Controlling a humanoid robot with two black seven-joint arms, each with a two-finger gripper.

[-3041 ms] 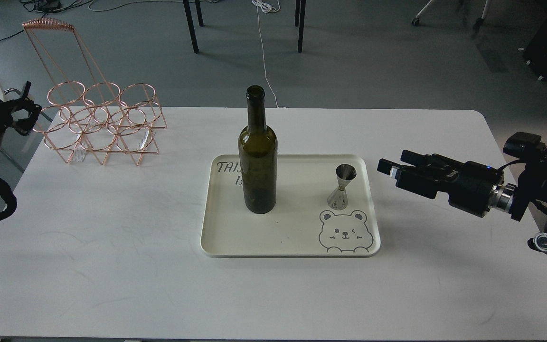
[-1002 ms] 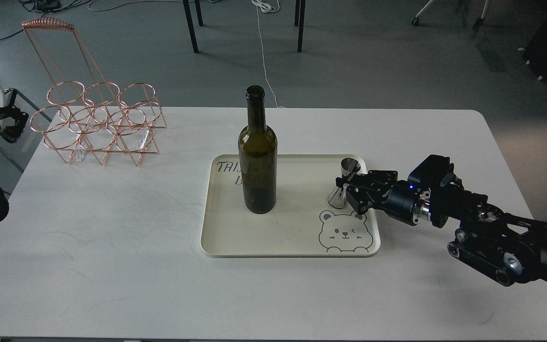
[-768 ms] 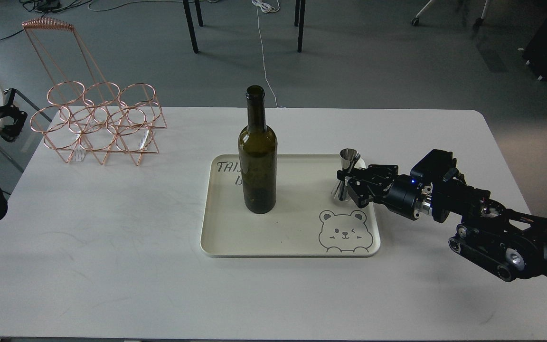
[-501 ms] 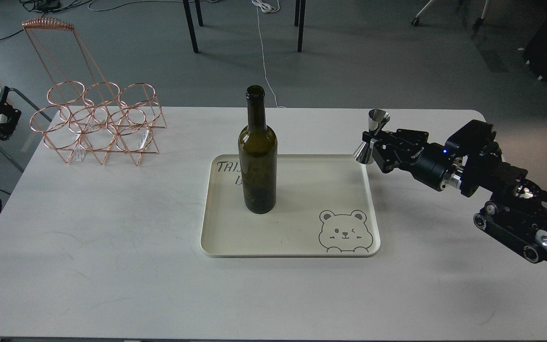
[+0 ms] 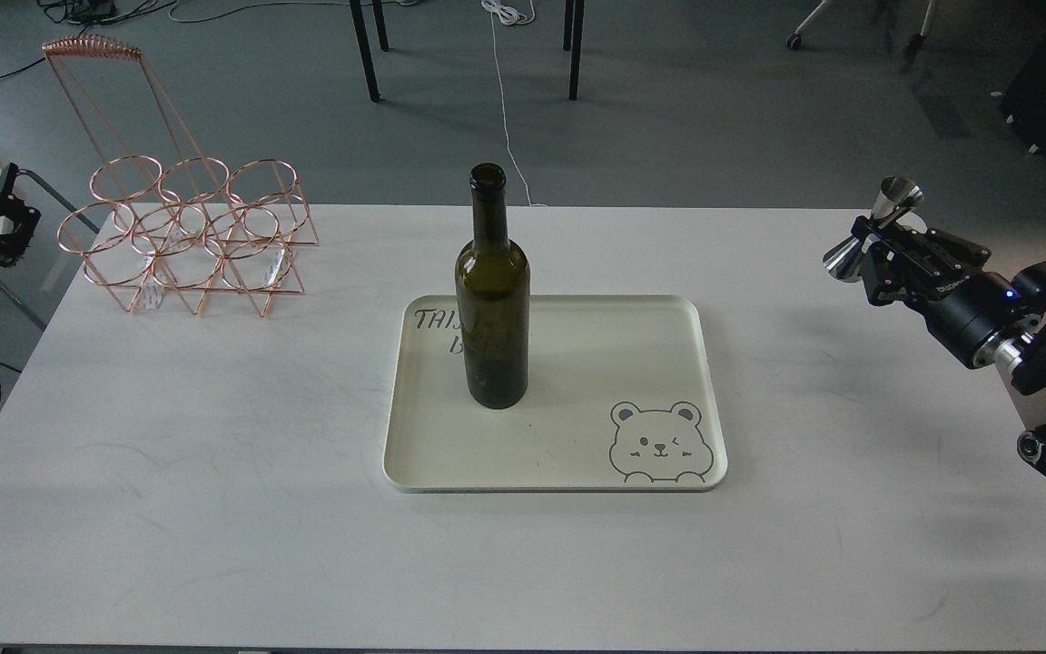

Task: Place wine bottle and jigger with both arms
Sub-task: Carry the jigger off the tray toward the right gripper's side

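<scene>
The dark olive-green wine bottle (image 5: 492, 300) stands upright on the left part of the cream tray (image 5: 577, 472). My right gripper (image 5: 877, 245) is shut on the waist of the shiny steel jigger (image 5: 872, 231) and holds it tilted in the air above the table's right side, well clear of the tray. My left gripper (image 5: 7, 222) sits at the far left edge of the view, off the table beside the wire rack, and holds nothing; its fingers appear spread.
A copper wire bottle rack (image 5: 187, 232) stands at the table's back left. The white table (image 5: 214, 454) has its edges at right and front. Chair legs and cables lie on the floor behind.
My right gripper closed on the jigger on the tray, lifted it, and carried it up and to the right, off the tray. The left arm drew back slightly to the left.
</scene>
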